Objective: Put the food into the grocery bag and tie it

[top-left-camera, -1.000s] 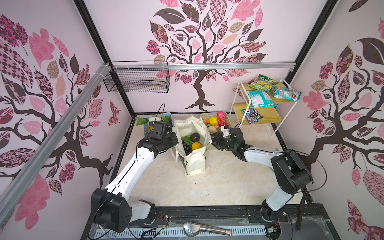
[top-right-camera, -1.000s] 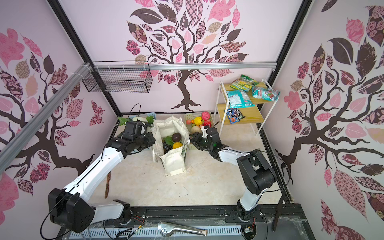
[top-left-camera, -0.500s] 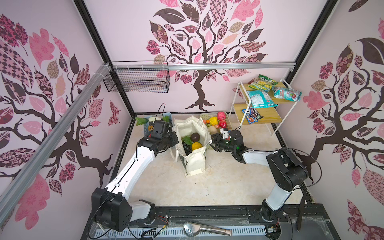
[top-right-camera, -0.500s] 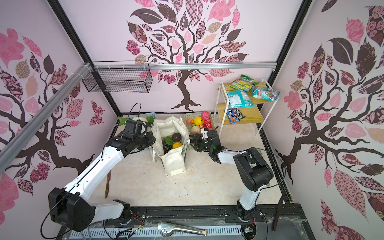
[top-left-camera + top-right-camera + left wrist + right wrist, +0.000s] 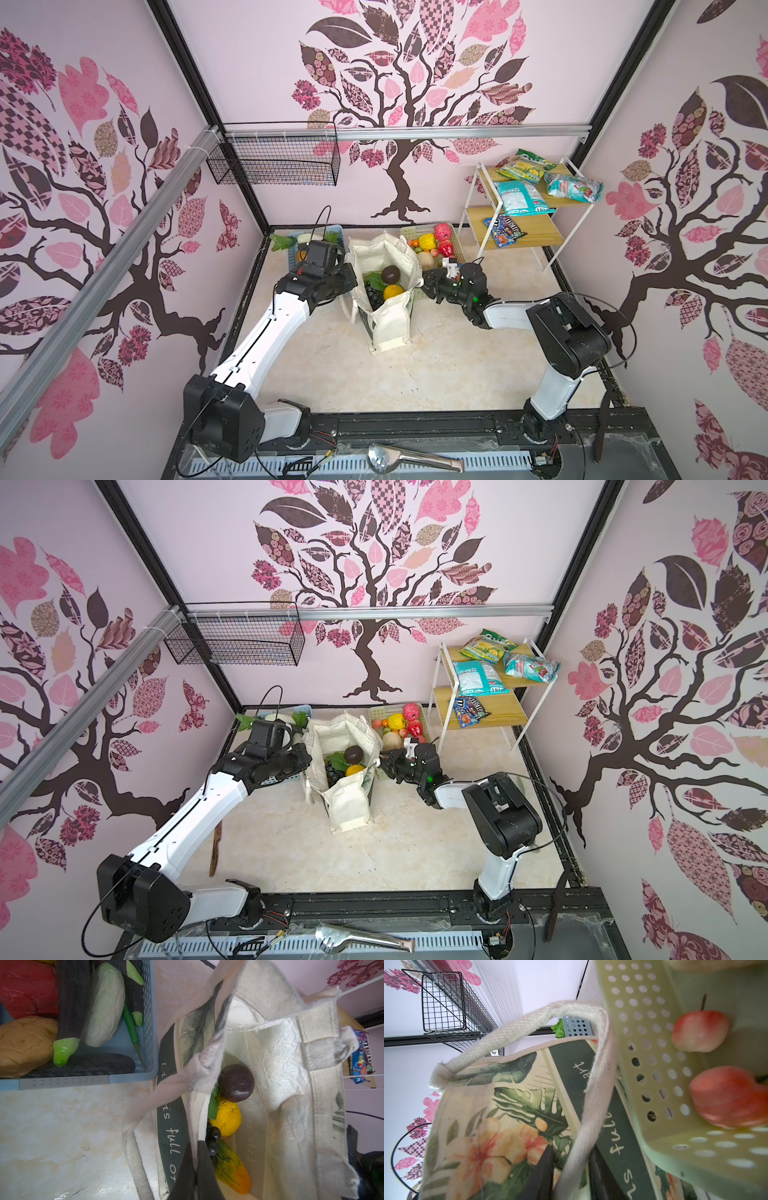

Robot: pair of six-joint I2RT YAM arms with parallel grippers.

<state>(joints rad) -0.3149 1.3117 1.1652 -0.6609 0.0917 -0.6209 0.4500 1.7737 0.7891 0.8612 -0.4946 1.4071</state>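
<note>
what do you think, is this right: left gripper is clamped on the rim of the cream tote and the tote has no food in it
No. The left gripper is clamped on the rim of the cream tote, but the tote does have food in it: the left wrist view shows a dark round fruit, a yellow fruit, black grapes and a yellow-orange oblong fruit.

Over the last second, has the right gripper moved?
Yes. In a top view the right gripper has turned slightly, while staying in nearly the same place beside the grocery bag.
</note>
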